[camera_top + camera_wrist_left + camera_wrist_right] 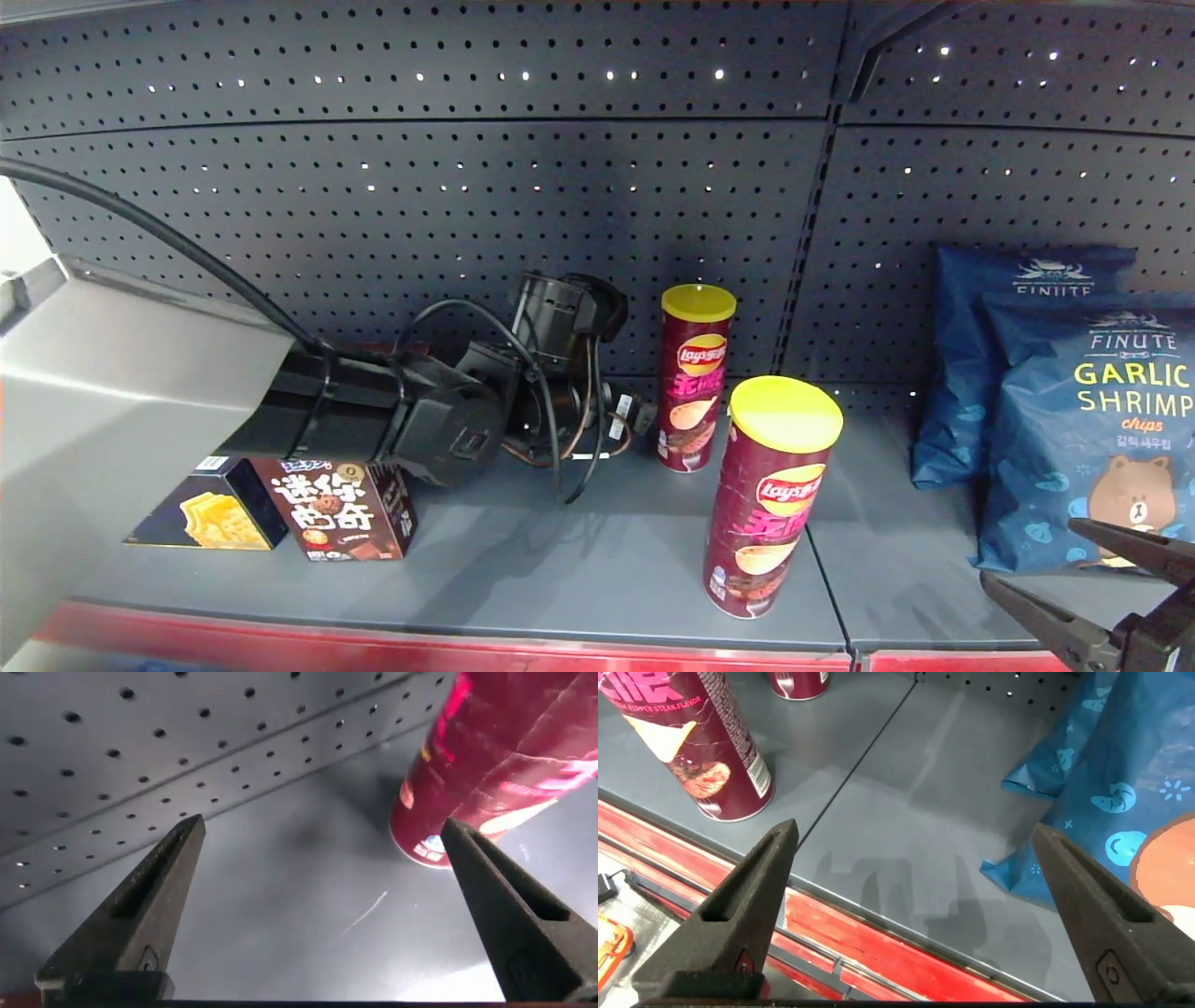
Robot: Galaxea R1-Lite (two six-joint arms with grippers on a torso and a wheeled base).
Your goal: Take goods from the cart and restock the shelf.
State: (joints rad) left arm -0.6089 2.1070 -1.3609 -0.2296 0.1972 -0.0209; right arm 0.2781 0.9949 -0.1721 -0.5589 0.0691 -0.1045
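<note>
Right gripper (1027,553) sits nearest, low at the shelf's front edge, fingers spread wide and holding nothing. It hangs in front of the blue shrimp chip bags (1083,420), which lean upright against the pegboard back (467,187), faces out. In the right wrist view the same gripper (915,829) hangs over bare shelf (906,812) between the bags and the front chip can (701,737).

Front chip can (770,495) stands upright near the shelf lip. Back chip can (695,378) stands upright right behind it, close to the pegboard. My read is one row, label forward, with the deep slot filled first.

Left gripper (322,821) is deep in the shelf just beside the back can (495,756), fingers spread. The can stands free near one finger, and I can't tell if they touch. Likely this can counts as stocked.

Chocolate cookie box (345,509) and yellow cracker box (210,518) sit side by side on the shelf's left under the left arm, fronts facing out.
</note>
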